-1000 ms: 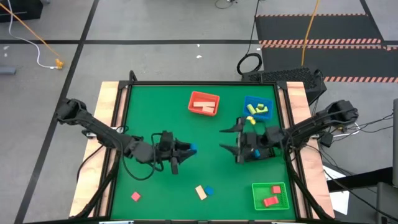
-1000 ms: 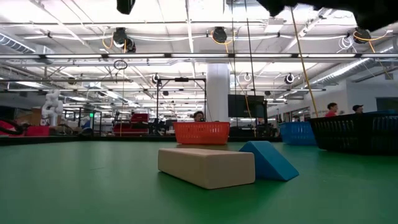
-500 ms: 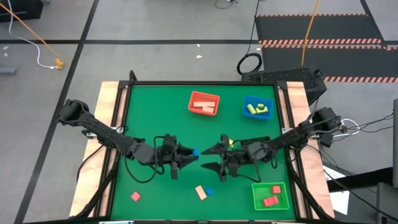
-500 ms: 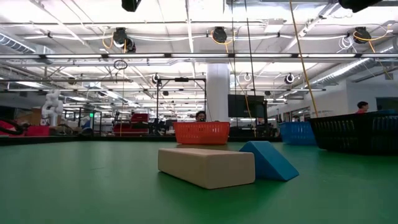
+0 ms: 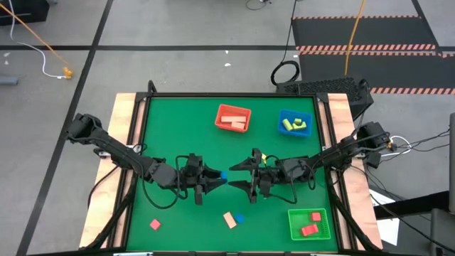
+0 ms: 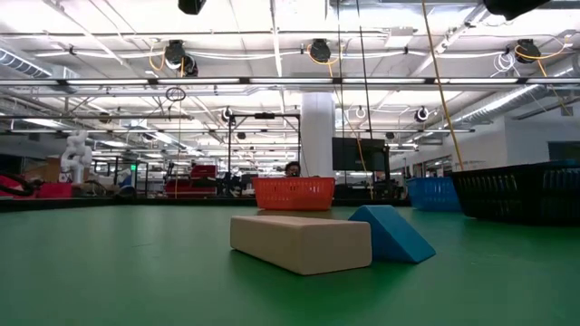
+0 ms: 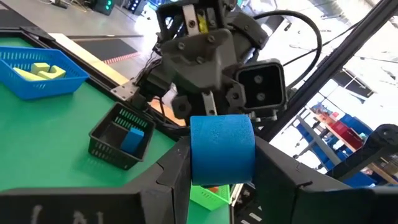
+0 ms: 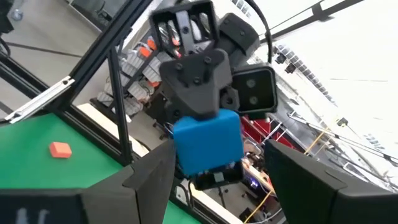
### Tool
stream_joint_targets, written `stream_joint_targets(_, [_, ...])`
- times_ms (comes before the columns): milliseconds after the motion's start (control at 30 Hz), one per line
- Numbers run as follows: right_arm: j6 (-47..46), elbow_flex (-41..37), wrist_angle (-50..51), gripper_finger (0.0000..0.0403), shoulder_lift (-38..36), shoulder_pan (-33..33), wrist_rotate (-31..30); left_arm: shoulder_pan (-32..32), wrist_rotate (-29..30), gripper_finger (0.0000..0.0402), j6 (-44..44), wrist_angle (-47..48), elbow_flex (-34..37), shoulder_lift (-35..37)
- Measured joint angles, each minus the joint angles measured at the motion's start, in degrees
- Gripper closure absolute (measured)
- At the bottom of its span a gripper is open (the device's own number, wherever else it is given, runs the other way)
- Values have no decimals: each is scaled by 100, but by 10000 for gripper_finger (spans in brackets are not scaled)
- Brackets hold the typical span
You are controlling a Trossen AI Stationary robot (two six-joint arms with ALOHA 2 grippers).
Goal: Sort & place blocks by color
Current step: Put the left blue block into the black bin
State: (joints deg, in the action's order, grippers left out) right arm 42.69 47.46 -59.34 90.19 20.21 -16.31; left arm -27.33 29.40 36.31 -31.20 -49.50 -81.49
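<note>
A blue block (image 7: 222, 148) hangs above the middle of the green table, with my left gripper (image 5: 217, 176) shut on it. My right gripper (image 5: 232, 177) faces it from the table's right, open. Its two fingertips stop just short of the blue block (image 8: 208, 142). A pale wood bar (image 5: 229, 220), a small blue block (image 5: 239, 218) and a pink block (image 5: 155, 225) lie loose on the table near its front edge. My left gripper pinches the blue block by two opposite sides (image 7: 198, 163) between its two fingers. The fingers lie level and point toward the table's right. The block sticks out past the fingertips and is lifted clear of the table.
A red tray (image 5: 233, 108) with wood blocks and a blue tray (image 5: 281, 121) with yellow-green blocks stand at the back. A green tray (image 5: 293, 226) with red blocks is at the front right. A black tray (image 7: 106, 140) holds a blue block.
My right gripper has swung from the table's right toward its middle, rolling about its own line, and now stands open just short of the blue block. My left gripper and the block have stayed where they were.
</note>
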Motion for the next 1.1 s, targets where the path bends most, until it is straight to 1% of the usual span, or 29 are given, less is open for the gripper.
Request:
stream_joint_targets(167, [1,69,127,165,6,-10,14,37,1,266,20,-2,0,2])
stream_joint_targets(367, [8,688,591,165,426,-121,11,68,-3,266,119,13,0,2])
stream_joint_targets(467, [3,932,616,165,670,-190,6,58,-1,266,123,10,0,4])
stream_joint_targets(633, [3,1027,596,165,758,-189,6,-24,-2,266,196,151,0,4])
stream_joint_targets(800, [-9,1025,605,165,761,-175,10,-35,7,266,552,488,-1,7])
stream_joint_targets(900, [-128,1025,637,167,761,-175,16,-33,16,266,604,555,-2,7])
stream_joint_targets(1000, [-163,1025,655,184,761,-173,16,-33,21,266,604,542,-2,7])
stream_joint_targets(1100, [-245,1025,675,218,761,-170,16,-28,27,266,604,538,-1,9])
